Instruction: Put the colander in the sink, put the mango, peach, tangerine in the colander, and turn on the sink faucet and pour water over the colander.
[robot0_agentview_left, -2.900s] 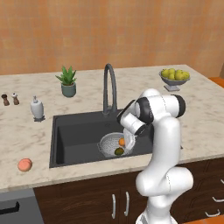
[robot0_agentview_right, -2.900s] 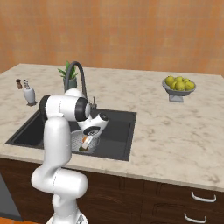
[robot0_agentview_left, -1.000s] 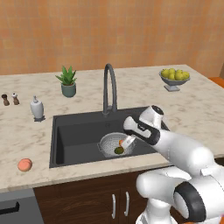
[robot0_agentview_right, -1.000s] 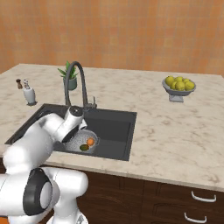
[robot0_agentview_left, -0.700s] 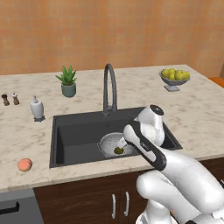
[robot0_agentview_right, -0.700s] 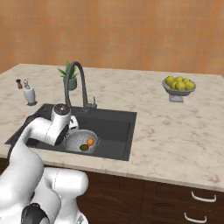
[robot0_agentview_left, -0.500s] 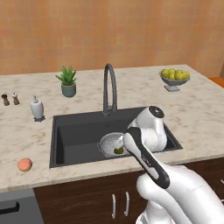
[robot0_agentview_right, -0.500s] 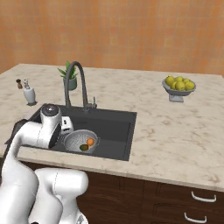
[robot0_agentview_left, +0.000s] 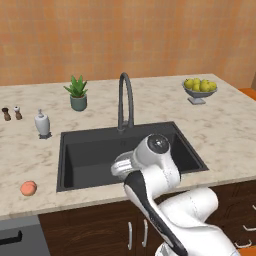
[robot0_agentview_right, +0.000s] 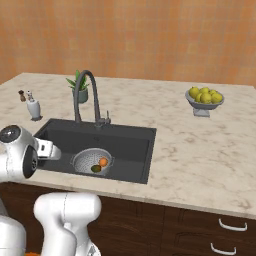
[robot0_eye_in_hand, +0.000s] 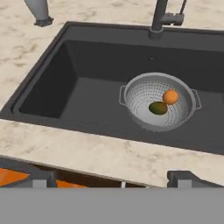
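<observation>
Silver colander (robot0_eye_in_hand: 159, 101) sits in the black sink (robot0_agentview_left: 90, 155), holding the tangerine (robot0_eye_in_hand: 170, 96) and mango (robot0_eye_in_hand: 158, 108). The peach (robot0_agentview_left: 28, 188) lies on the counter (robot0_agentview_left: 30, 160), near left of the basin. The end effector (robot0_eye_in_hand: 111, 177), released and empty, should swing left, descend straight over the peach and grip its middle gently so it cannot roll.

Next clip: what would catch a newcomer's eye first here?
The colander sitting in the black sink, with the tangerine and the mango inside it. Then the peach, alone on the counter left of the sink near the front edge. The gripper is open and empty above the counter's front edge.
</observation>
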